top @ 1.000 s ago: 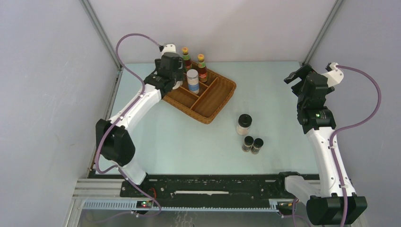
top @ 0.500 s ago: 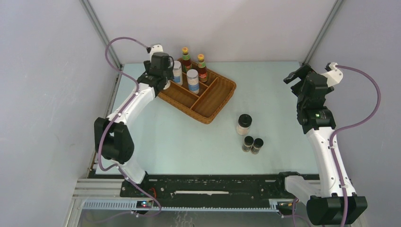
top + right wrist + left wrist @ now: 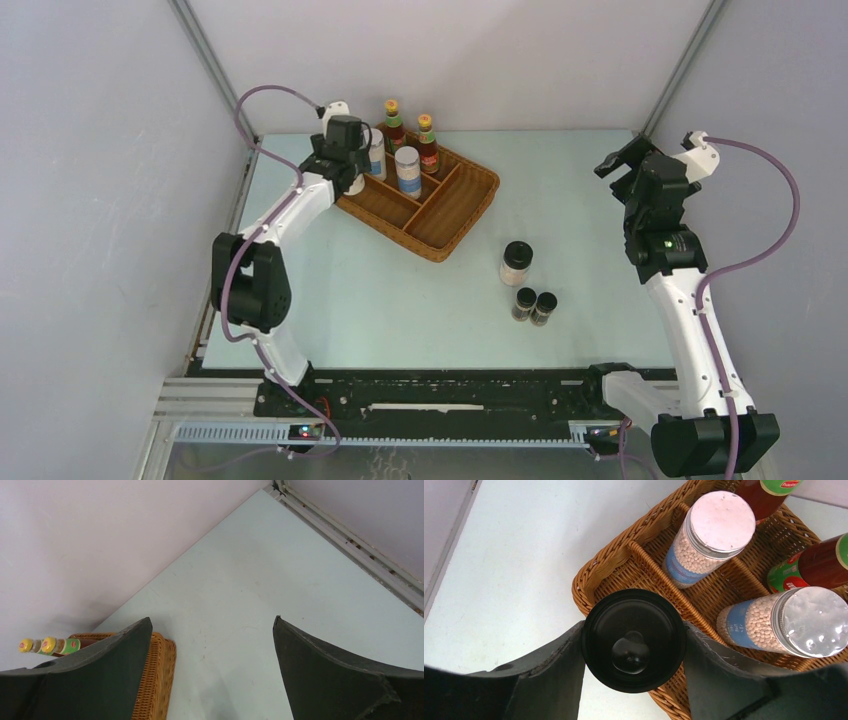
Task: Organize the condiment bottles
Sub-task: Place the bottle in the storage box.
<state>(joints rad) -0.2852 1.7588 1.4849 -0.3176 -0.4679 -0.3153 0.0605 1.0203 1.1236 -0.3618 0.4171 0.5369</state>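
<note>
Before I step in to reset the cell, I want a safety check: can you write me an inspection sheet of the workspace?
Surface: pale table, no spills seen.
Job's things: two sauce bottles and two jars stand in the tray; loose shaker and two vials stand on the table.
Clutter: nothing seen.
Grippers: left gripper shut on held shaker over the tray's corner; right gripper open, empty.
Cables: purple cables loop off both wrists.
Surroundings: plain grey walls.

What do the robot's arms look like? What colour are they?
The left arm and right arm are white tubes with chunky black joints. A thin purple cable loops along each. The right one has a tiny green light. The fingers are dark, flat wedges.
</note>
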